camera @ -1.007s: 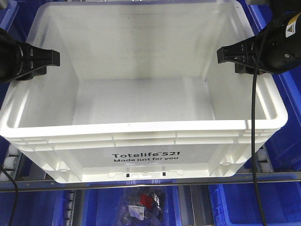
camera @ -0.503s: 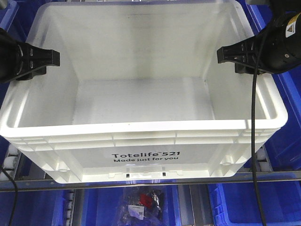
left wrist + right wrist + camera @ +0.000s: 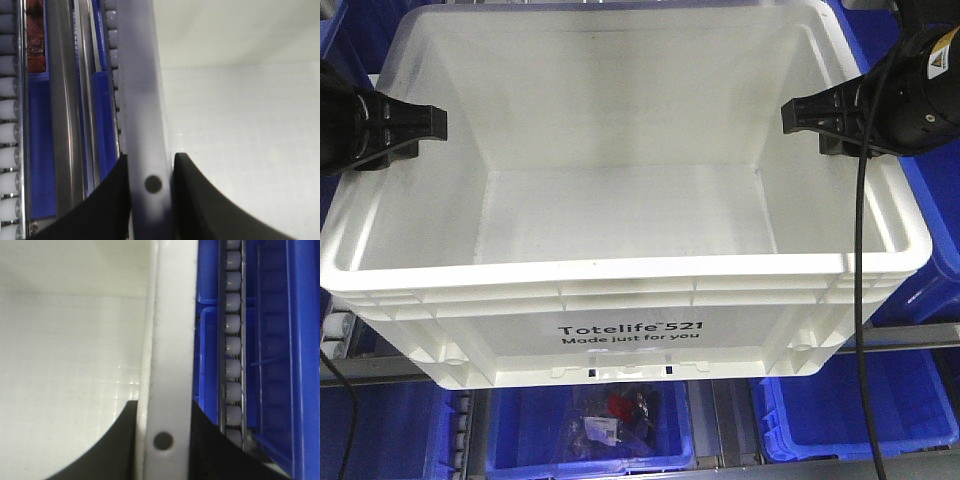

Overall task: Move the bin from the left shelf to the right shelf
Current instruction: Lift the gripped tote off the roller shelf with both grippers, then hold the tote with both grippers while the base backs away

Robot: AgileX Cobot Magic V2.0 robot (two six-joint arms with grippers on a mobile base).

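Note:
The large white bin (image 3: 630, 335), printed "Totelife 521", fills the front view and is empty inside. My left gripper (image 3: 435, 122) is shut on its left rim. In the left wrist view the left gripper (image 3: 150, 161) has one finger on each side of the rim (image 3: 142, 100). My right gripper (image 3: 790, 115) is shut on the right rim. In the right wrist view the right gripper (image 3: 162, 407) clamps that rim (image 3: 172, 315) the same way.
A metal shelf rail (image 3: 910, 335) runs behind the bin's base. Blue bins sit below, one (image 3: 520, 435) holding a bag with a red item (image 3: 615, 415), another (image 3: 840, 410) at the right. Roller tracks (image 3: 232, 350) run beside the bin. A black cable (image 3: 860, 300) hangs at the right.
The shelf rail has shifted up behind the bin's base and more of the blue bins below shows. The bin and both grippers keep the same place in view.

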